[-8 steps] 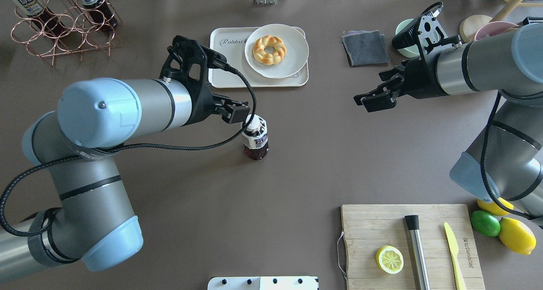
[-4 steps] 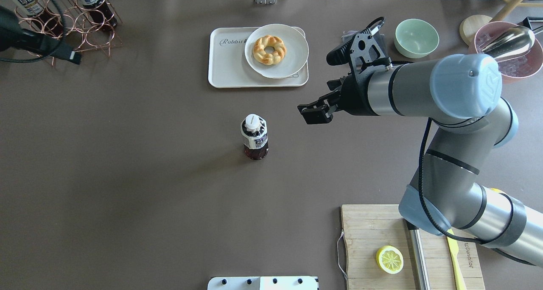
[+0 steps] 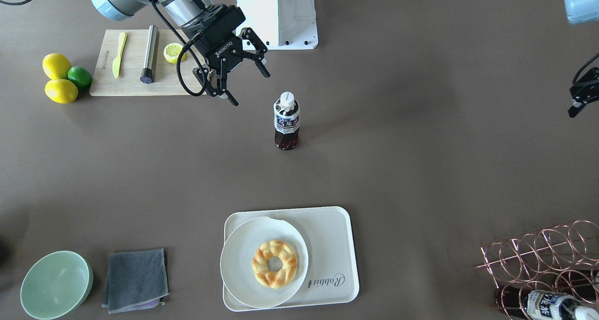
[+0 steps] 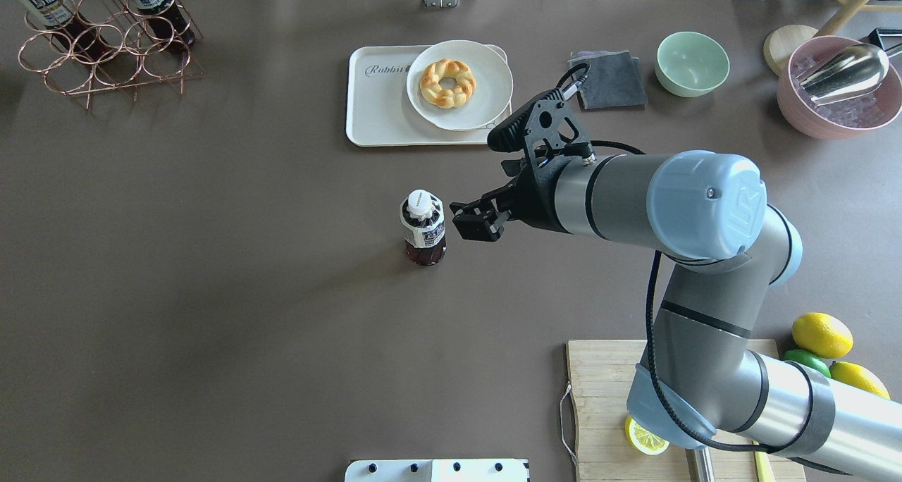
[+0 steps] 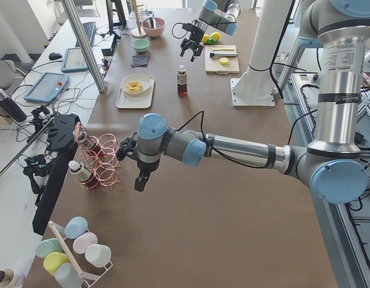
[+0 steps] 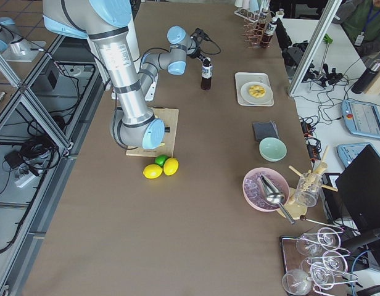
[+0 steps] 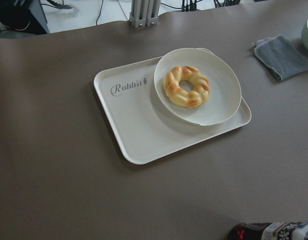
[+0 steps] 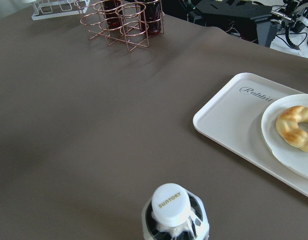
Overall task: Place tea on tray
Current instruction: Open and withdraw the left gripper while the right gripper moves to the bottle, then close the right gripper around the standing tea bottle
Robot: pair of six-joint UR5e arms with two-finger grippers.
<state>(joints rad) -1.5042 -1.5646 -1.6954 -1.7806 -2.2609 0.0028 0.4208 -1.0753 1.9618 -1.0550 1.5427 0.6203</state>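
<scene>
The big brown counter (image 4: pixel 211 292) holds it all. The right arm (image 4: pixel 634 193) stretches over the middle. The tray (image 4: pixel 380 112) sits at the far side w/ a round plate (image 4: pixel 490 98) on its right part (a ring of bread (image 4: pixel 447 82) lies on the plate). The tea (image 4: pixel 423 232) stands up straight on the counter, in the middle, well apart from the tray. The right tool (image 4: pixel 473 225) is just beside the tea, not touching it, fingers spread wide, nothing in it. The left tool (image 5: pixel 140 182) hangs far off by the wire rack (image 5: pixel 104 159); it's open.
</scene>
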